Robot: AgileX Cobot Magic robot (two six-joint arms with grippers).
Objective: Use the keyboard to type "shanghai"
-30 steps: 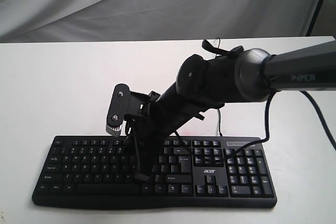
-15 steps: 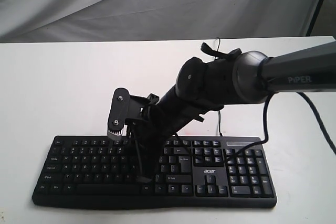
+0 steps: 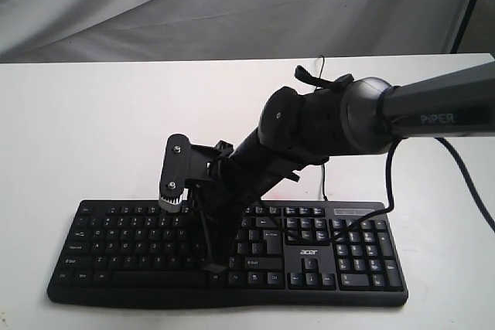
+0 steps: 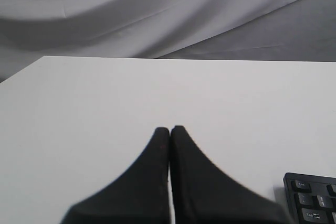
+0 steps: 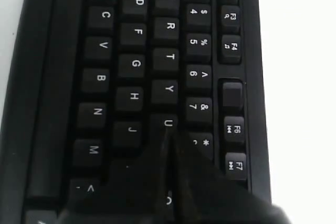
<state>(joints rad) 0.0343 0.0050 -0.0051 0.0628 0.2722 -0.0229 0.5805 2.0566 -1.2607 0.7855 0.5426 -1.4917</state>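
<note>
The keyboard lay flat along the near edge of the white tabletop, about midway between left and right, with its number pad at the right end and a small white "acer" logo just left of that pad. A grey cloth backdrop hung behind the far edge.

The right arm, marked "PiPER" on its dark tube, reached in from the right and sloped down across the middle to the letter keys left of centre. A black cable drooped from it to the keyboard's far right part.

In the right wrist view the right fingers were closed, pressed together with only a thin seam between them. Their tips sat at the U key, right beside its legend, with Y, H and J close by. Whether they pressed the key or only hovered on it could not be told.

The left fingers were closed too, empty, held over bare tabletop, well apart from the letter keys; only one corner of the keyboard showed beside them in the left wrist view.
</note>
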